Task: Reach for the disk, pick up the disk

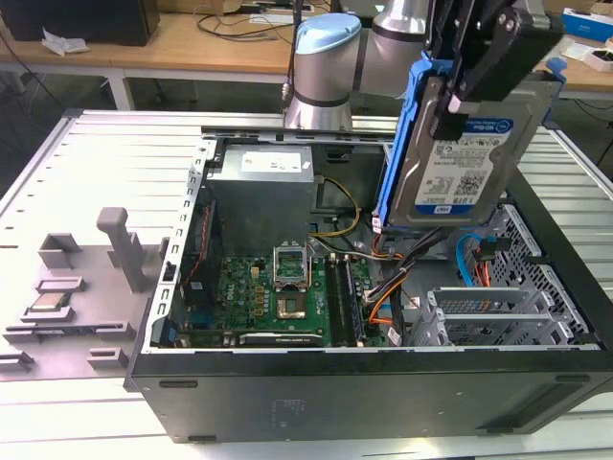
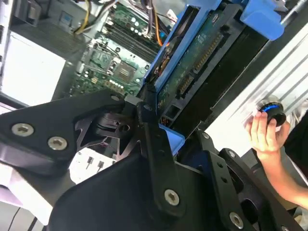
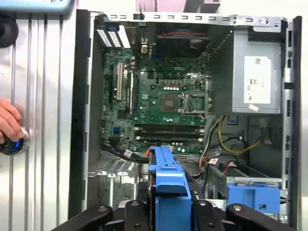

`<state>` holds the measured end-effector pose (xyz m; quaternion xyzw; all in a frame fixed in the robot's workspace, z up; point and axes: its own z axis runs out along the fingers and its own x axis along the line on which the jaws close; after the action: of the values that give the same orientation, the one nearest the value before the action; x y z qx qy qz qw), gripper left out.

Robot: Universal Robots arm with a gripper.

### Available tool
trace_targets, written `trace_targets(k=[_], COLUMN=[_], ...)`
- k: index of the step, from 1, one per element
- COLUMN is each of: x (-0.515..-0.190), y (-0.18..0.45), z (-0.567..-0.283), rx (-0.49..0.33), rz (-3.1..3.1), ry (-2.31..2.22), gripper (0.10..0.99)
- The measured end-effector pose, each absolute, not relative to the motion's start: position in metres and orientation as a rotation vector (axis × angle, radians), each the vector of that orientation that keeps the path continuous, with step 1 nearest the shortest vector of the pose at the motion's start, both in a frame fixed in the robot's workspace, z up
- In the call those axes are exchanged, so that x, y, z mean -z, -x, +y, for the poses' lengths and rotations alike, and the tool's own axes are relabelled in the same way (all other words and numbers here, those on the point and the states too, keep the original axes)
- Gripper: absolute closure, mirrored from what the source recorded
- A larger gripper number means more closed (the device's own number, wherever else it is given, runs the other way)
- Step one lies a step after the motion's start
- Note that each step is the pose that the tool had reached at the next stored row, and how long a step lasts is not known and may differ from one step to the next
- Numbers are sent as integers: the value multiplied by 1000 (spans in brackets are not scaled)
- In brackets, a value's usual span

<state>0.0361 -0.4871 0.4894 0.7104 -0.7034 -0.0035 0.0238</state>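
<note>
So here's where I'm at: the gripper (image 1: 458, 96) has its black fingers pinched onto the disk (image 1: 458, 158), that flat silver-grey hard drive with the white-and-blue barcode label and blue plastic rails down its edges. The drive is hanging in the air above the open black desktop tower case (image 1: 383, 383), over the far end of it on the exterior view's right, label side facing the exterior camera. It's clear of the case and not touching anything below, so I'd call the pick pretty much done.

My guess on why it hangs nearly on edge, tipped a bit: the fingers are clamped on one end of the drive, so the long body just dangles down from there. In the second wrist view you can see the underside, the green circuit board of the disk (image 2: 197, 67), running away from the black finger links, and in the first wrist view the blue rail (image 3: 168, 187) sits right between the finger bases.

The arm comes in from the far edge of the ribbed metal worktop (image 1: 57, 172), its blue-capped joint (image 1: 326, 48) behind the case, wrist pointing down over the open chassis.

Down inside, the green motherboard (image 3: 163, 96) with its empty processor socket is all exposed. A person's hand (image 3: 9, 122) rests on a small round knob on the worktop beside the case.
</note>
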Motion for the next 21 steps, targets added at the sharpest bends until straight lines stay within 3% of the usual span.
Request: trace_targets(k=[12, 21], x=[-486, -467], y=[-37, -74], z=[-543, -550], rx=[5, 7], rz=[-2175, -2185], ry=[-2195, -2185], gripper=[718, 718])
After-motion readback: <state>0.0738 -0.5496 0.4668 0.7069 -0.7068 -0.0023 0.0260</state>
